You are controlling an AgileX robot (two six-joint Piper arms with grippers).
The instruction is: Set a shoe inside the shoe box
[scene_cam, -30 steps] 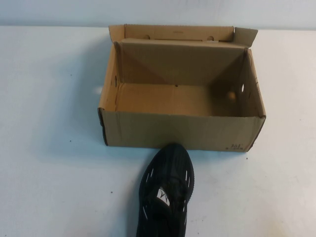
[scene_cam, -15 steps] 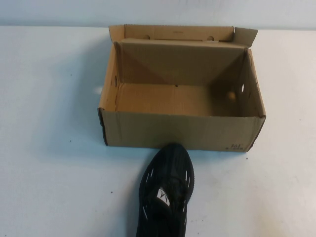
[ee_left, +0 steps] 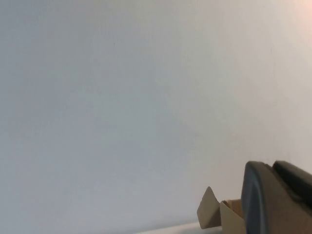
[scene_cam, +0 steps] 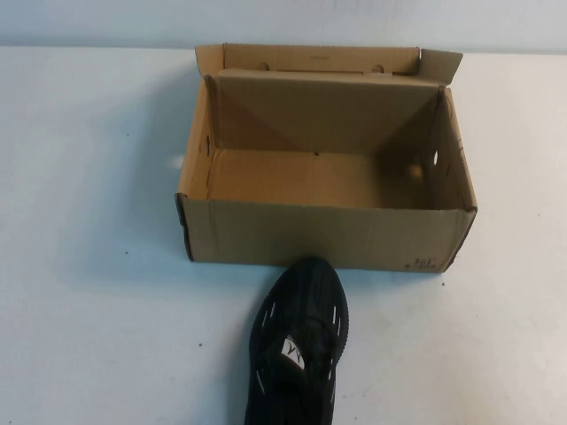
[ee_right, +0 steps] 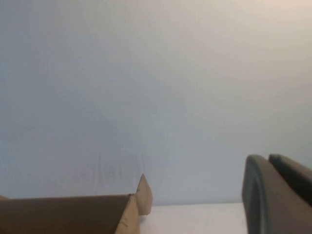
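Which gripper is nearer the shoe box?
Right, probably: the right gripper sees the shoe box large and close; the left gripper sees only a small far corner. Both are outside the high view.

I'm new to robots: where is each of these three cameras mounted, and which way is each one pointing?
High view: raised on the robot's side, angled down at the white table, the brown cardboard shoe box and the black mesh sneaker; no arm shows.
Left wrist view: on the left arm, aimed level at a pale wall; part of the left gripper shows, plus a box flap.
Right wrist view: on the right arm, facing likewise; part of the right gripper shows.
All three share the box.
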